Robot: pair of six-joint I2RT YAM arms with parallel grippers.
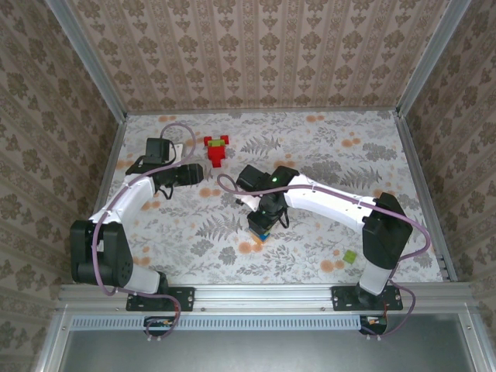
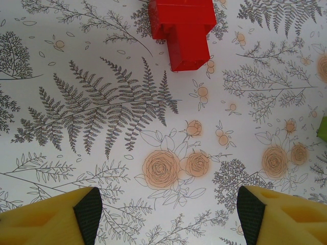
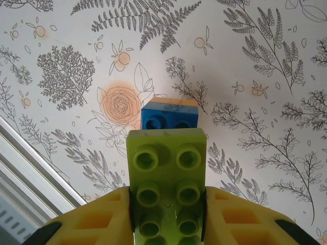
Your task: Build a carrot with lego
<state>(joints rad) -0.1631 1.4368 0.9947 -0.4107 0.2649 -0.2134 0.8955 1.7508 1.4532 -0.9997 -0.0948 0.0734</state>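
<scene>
In the right wrist view my right gripper (image 3: 168,217) is shut on an oblong light-green lego brick (image 3: 167,173), studs facing the camera. Just past its tip a blue brick (image 3: 168,119) sits on an orange one (image 3: 179,102) on the table. From above, the right gripper (image 1: 261,225) hangs over that blue and orange stack (image 1: 257,237) near the table's middle. A red lego assembly (image 1: 218,150) with green bits on its far end lies at the back left. The left wrist view has that red lego (image 2: 183,30) ahead of my open, empty left gripper (image 2: 168,214).
A small green brick (image 1: 351,256) lies alone near the front right, close to the right arm's base. A green edge (image 2: 323,127) shows at the right border of the left wrist view. A metal rail (image 3: 30,168) runs along the table's near edge. Walls close in three sides.
</scene>
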